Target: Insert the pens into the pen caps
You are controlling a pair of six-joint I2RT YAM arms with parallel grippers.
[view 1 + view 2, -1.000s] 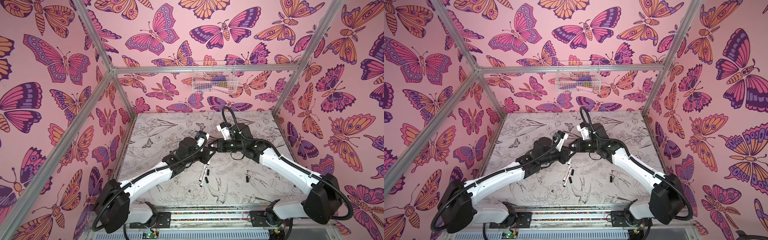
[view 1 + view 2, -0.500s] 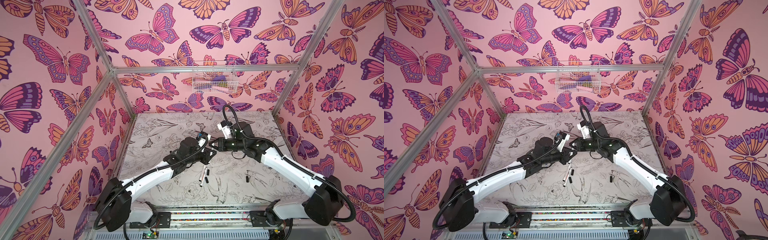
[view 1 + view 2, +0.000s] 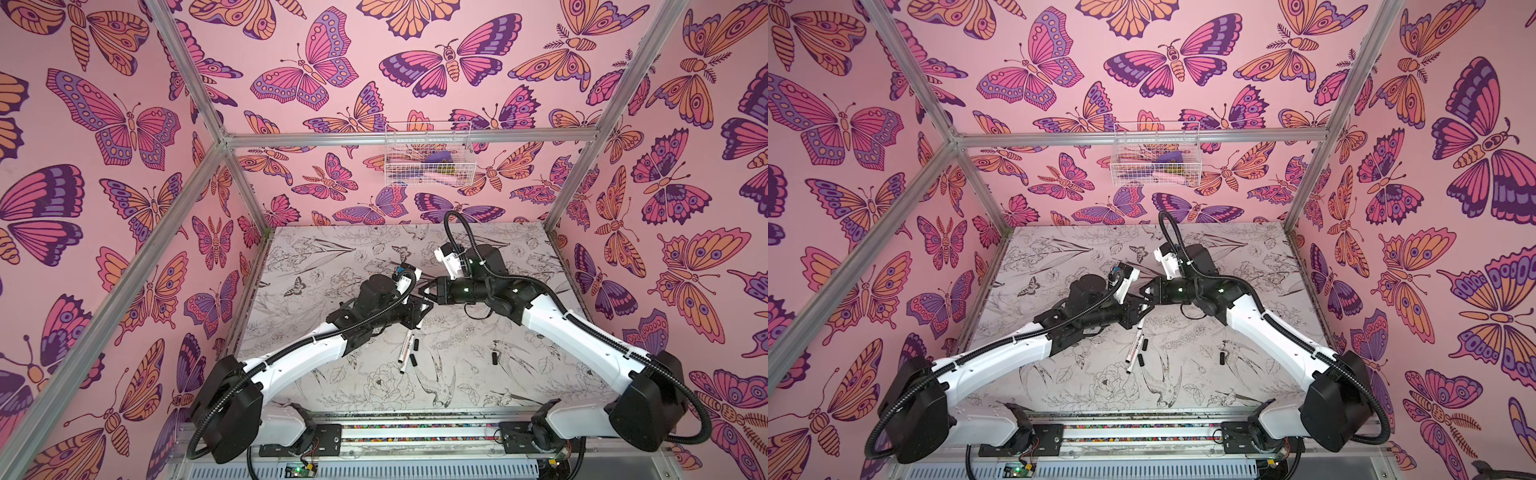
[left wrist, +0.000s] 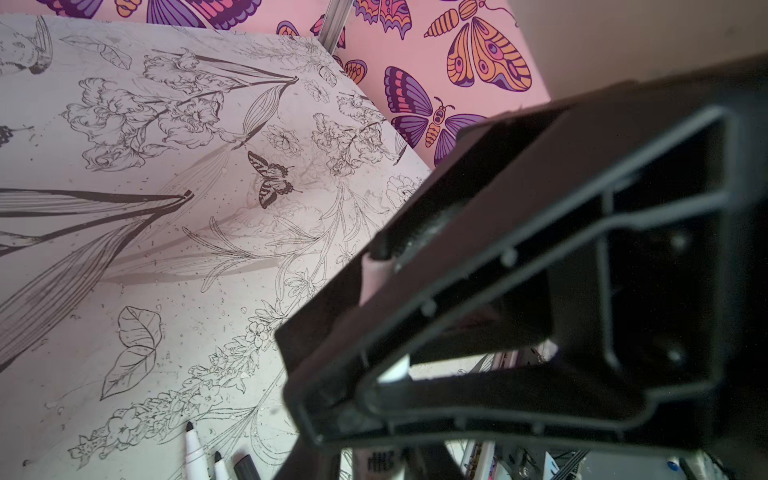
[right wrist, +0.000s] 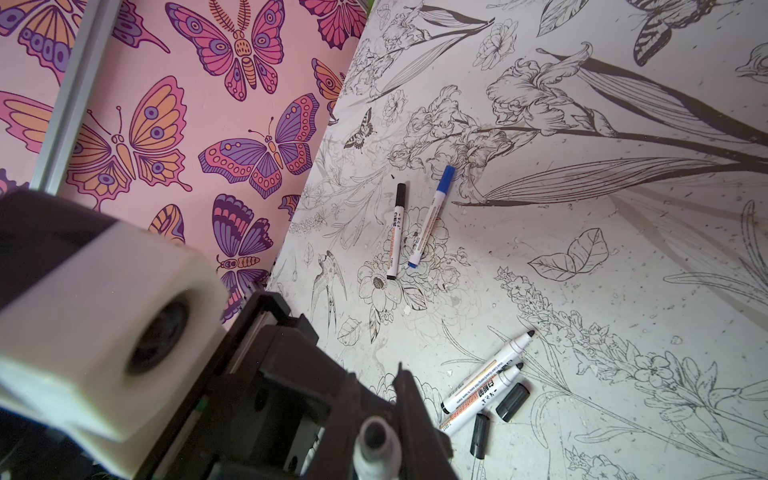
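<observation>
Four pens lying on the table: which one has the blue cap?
The blue-capped pen, lying beside the black-capped pen. Only its cap is blue; the two uncapped pens lie elsewhere, next to loose black caps.

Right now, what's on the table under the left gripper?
Two uncapped white-barrelled marker pens and two short black plastic caps lie together on the floral-printed table below. The spot directly beneath the left gripper is covered in both top views.

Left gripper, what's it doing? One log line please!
left gripper: shut on white-barrelled marker pen | right gripper: facing it, grip unclear | loose: two uncapped pens, two short black plastic caps
</observation>
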